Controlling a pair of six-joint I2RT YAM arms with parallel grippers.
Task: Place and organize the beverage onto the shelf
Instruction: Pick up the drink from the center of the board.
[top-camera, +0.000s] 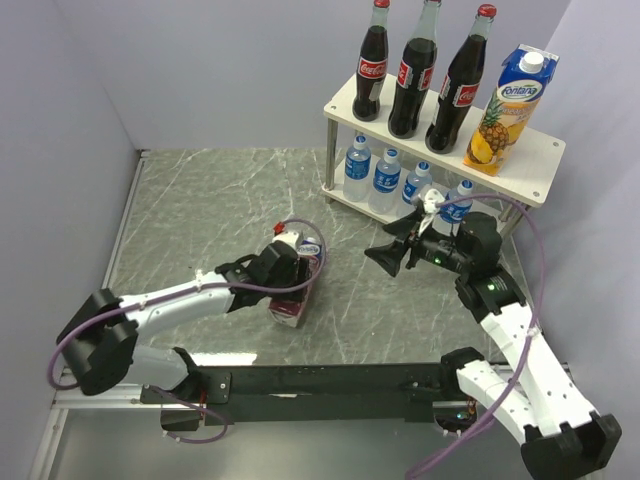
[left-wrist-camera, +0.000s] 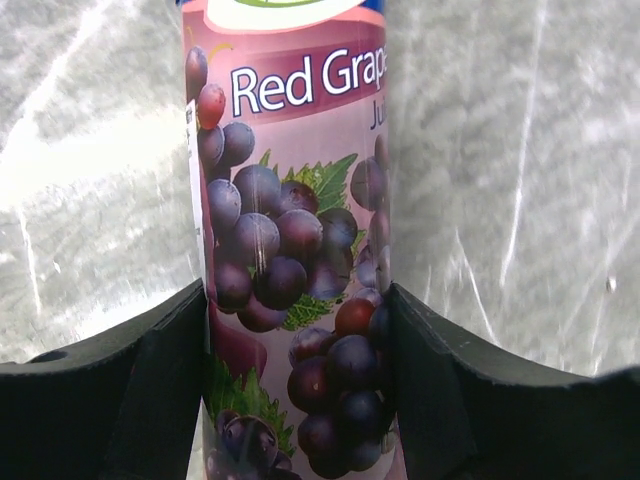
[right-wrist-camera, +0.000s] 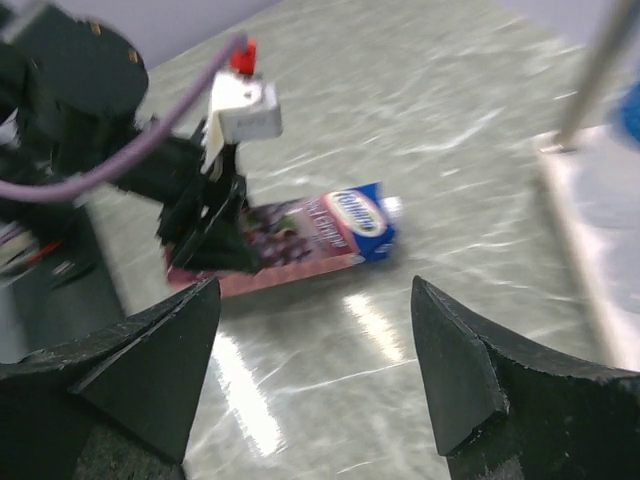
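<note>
While flat, carton (right-wrist-camera: 325, 228) within left gripper (left-wrist-camera: 298, 305).

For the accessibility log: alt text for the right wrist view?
A red grape juice carton lies on its side on the grey marbled table, the left gripper straddling its base end. The right gripper, open and empty, frames the foreground; a metal leg of the shelf shows at the right edge.

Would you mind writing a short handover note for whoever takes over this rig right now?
Left gripper: closed on the red grape juice carton, lying on its side on the table.
Right gripper: open, empty, near the shelf.
Done: three cola bottles and the pineapple juice carton on the top tier; four water bottles on the lower tier.
To do: lift the grape carton onto the shelf, upright.
</note>
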